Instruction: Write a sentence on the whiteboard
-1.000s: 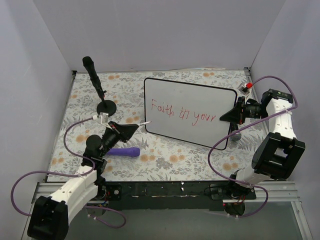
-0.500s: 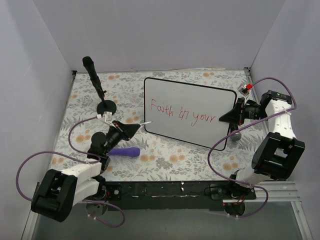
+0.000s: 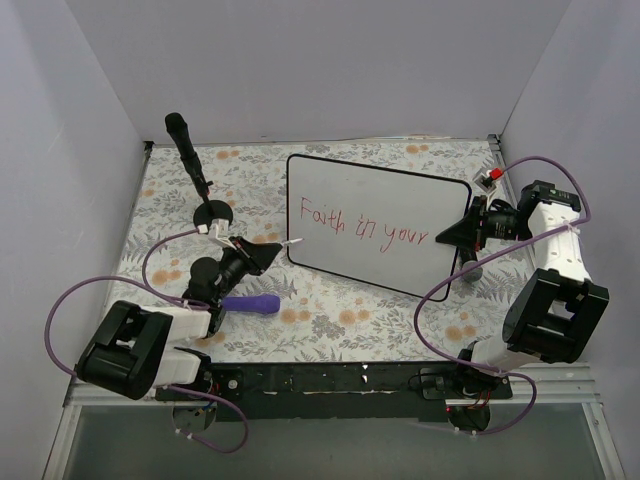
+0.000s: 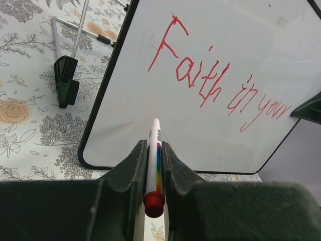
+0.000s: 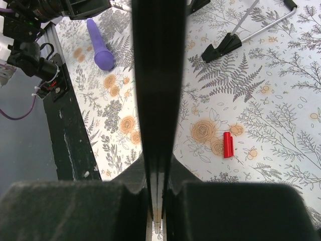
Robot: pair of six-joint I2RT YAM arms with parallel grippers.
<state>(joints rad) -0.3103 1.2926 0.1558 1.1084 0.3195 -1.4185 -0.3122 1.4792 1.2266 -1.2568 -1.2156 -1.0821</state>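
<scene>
The whiteboard [image 3: 400, 200] stands tilted on the flowered table, its black frame [image 4: 103, 95] close in the left wrist view. Red lettering, the sentence [image 3: 365, 228], reads "Faith in your" [image 4: 210, 88] in one line. My left gripper [image 3: 268, 252] is shut on a white marker pen [image 4: 154, 150] with a red end. The pen's tip points at the bare board below the "F"; whether it touches is unclear. At the board's right edge, my right gripper [image 3: 455, 232] is shut on the frame, which fills the right wrist view as a dark bar [image 5: 156, 75].
A black stand with a round base [image 3: 212, 212] rises at the back left. On the near side of my left gripper lies a purple handle [image 3: 250, 304], also visible as a purple handle [image 5: 100, 47]. A red pen cap [image 5: 228, 144] lies on the table behind the board. Grey walls enclose the table.
The left arm's elbow has swung in toward the table. The marker tip has edged slightly toward the board's lower left. The right arm and the lettering are unchanged.
</scene>
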